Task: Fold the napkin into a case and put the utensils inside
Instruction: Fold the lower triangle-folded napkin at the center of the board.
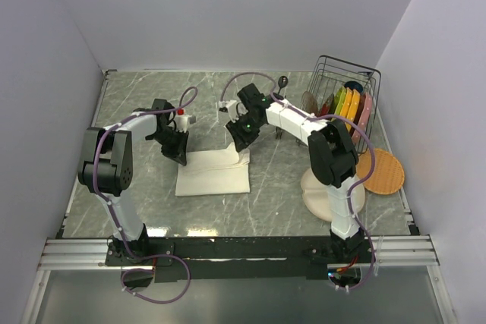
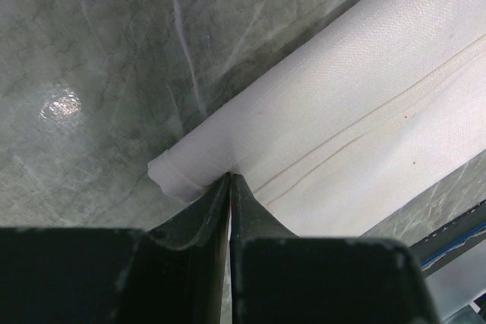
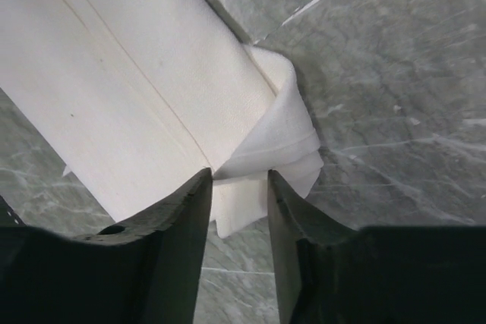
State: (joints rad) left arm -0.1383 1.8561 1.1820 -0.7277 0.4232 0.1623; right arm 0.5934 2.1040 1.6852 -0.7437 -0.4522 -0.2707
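We see the napkin (image 1: pixel 215 172) as soft, matt cloth, finely woven, with faint stitched lines along it. Under the napkin, the table (image 1: pixel 137 111) looks like polished grey-green marbled stone, glossy enough to glare. At the napkin's corners, the left gripper (image 2: pixel 230 181) and right gripper (image 3: pixel 239 176) look like dull black plastic. Right of the napkin, the rack (image 1: pixel 343 85) is thin dark metal wire.

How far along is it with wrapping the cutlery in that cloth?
Roughly partway. Done: the napkin already lies folded in layers. In hand: the left gripper pinches one far corner, and the right gripper is closing on the other corner. Left: folding it narrower, then loading it; the spoon lies far back, not inside.
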